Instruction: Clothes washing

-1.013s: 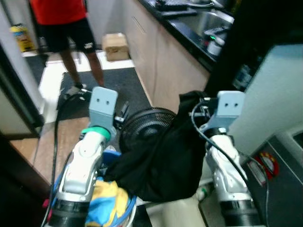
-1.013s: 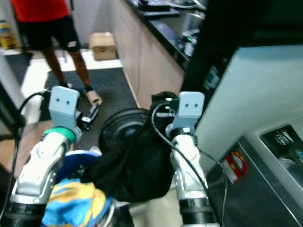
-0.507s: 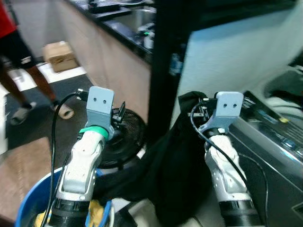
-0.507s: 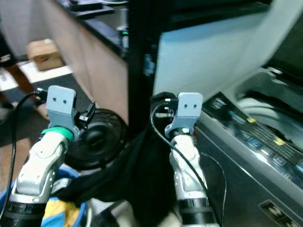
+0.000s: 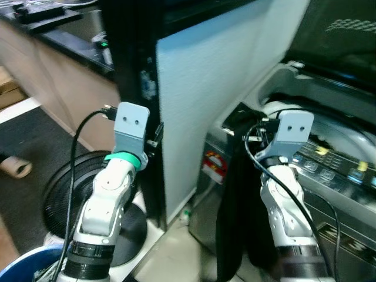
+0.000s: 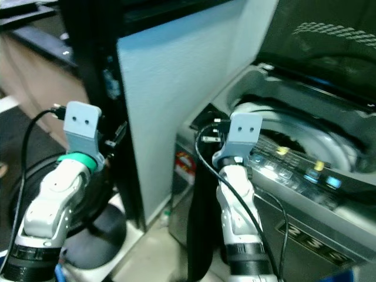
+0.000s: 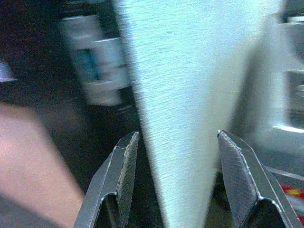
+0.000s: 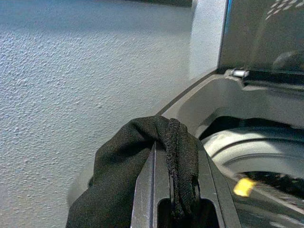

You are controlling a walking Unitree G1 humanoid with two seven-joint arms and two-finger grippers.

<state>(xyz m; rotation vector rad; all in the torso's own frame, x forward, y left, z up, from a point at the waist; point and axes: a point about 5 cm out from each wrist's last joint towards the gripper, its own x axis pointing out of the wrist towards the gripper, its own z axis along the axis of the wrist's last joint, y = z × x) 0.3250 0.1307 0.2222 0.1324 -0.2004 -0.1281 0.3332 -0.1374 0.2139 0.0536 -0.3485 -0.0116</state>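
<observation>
Right hand pinching black garment — seemingly beside washer

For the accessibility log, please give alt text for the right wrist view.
The right end effector is shut on a fold of black garment, held before the open washing machine, beside a pale textured wall.

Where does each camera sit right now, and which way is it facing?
Left and right eye views: head, looking down at both silver arms, the open top-loading grey washing machine and the round black fan.
Left wrist view: along the open left gripper toward a pale textured panel.
Right wrist view: along the right gripper pinching the black garment; shares the machine's drum with the eyes.
</observation>
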